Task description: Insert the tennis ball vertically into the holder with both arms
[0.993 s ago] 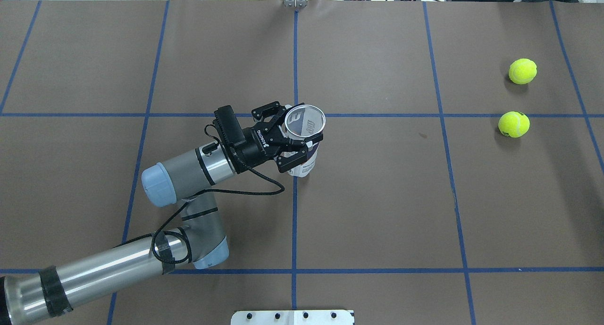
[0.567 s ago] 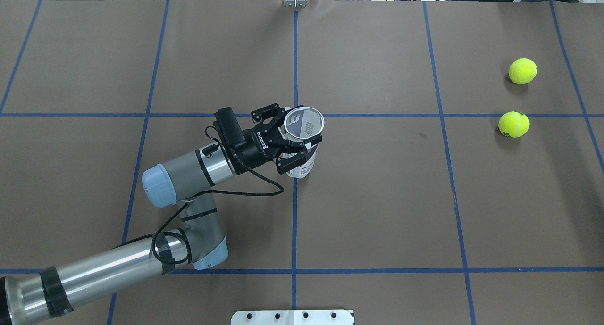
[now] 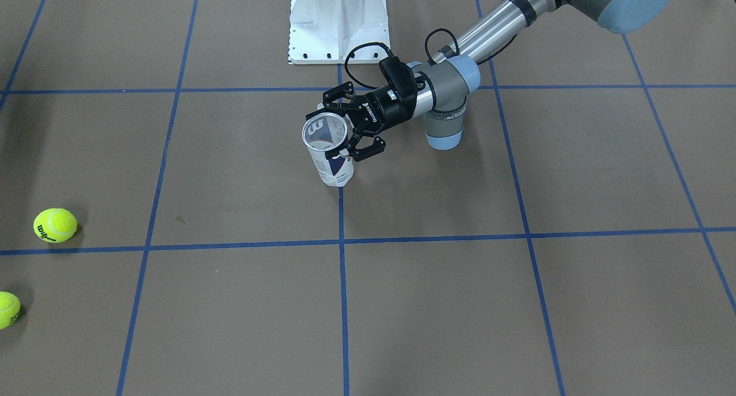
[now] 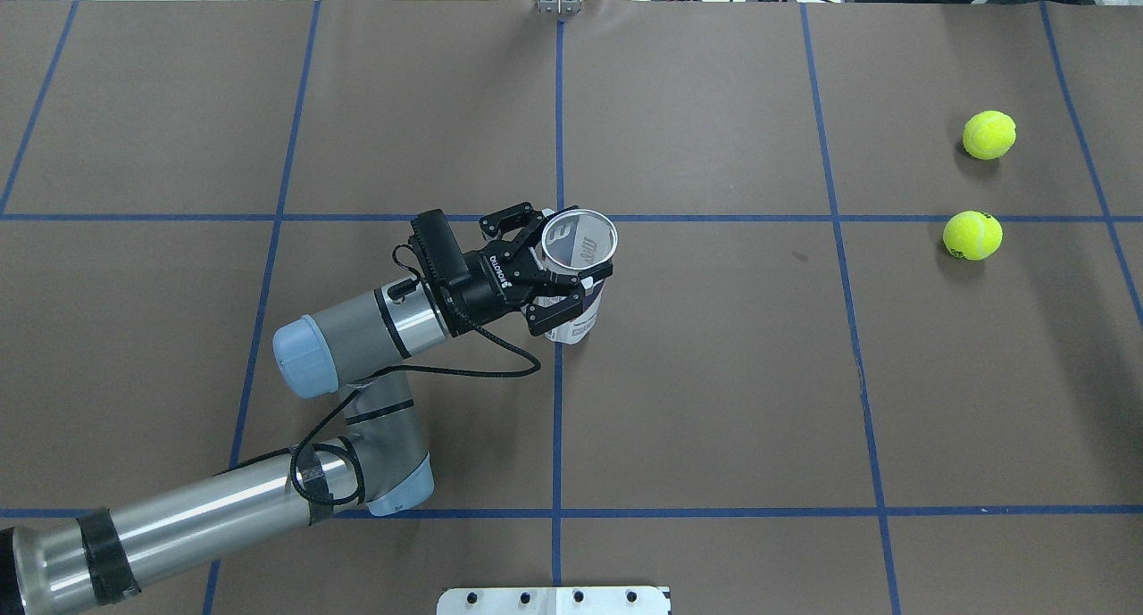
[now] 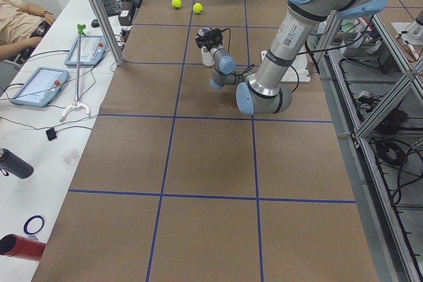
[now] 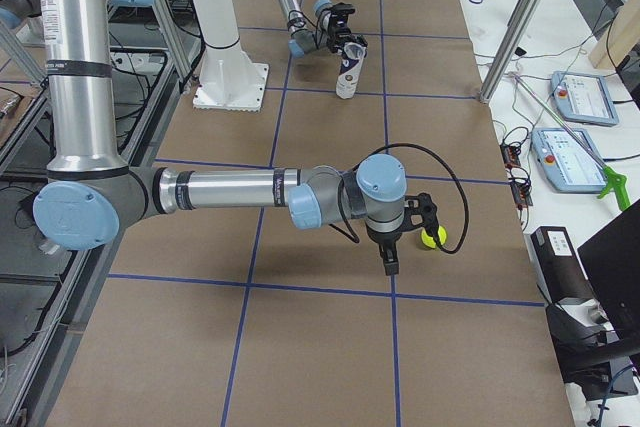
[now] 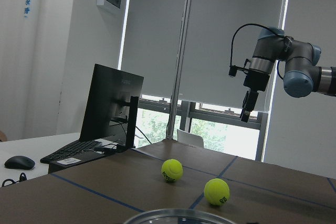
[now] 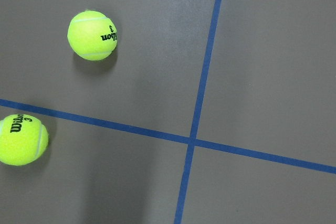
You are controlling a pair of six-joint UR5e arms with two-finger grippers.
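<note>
The holder (image 4: 572, 317) is a clear tube with a white and navy label, held about upright above the brown table near its middle, open rim up (image 3: 325, 130). My left gripper (image 4: 564, 267) (image 3: 345, 129) comes in level from the side and is shut on the tube's upper part. Two yellow tennis balls (image 4: 988, 134) (image 4: 972, 235) lie far to the right, also in the right wrist view (image 8: 92, 34) (image 8: 21, 139). My right gripper (image 6: 390, 265) (image 7: 245, 113) hangs pointing down above the table beside those balls; whether it is open or shut can't be told.
The white pedestal base (image 3: 337, 22) (image 4: 554, 600) stands at the robot's edge. Side tables with tablets (image 5: 36, 86) (image 6: 575, 97) and metal posts (image 5: 99, 18) (image 6: 515, 22) flank the table. A person's arm (image 5: 20, 21) rests at one side table.
The left arm has shifted slightly toward the robot's side, and the holder's rim has moved a little with it. The holder's base has moved too, and both balls stay in place.
</note>
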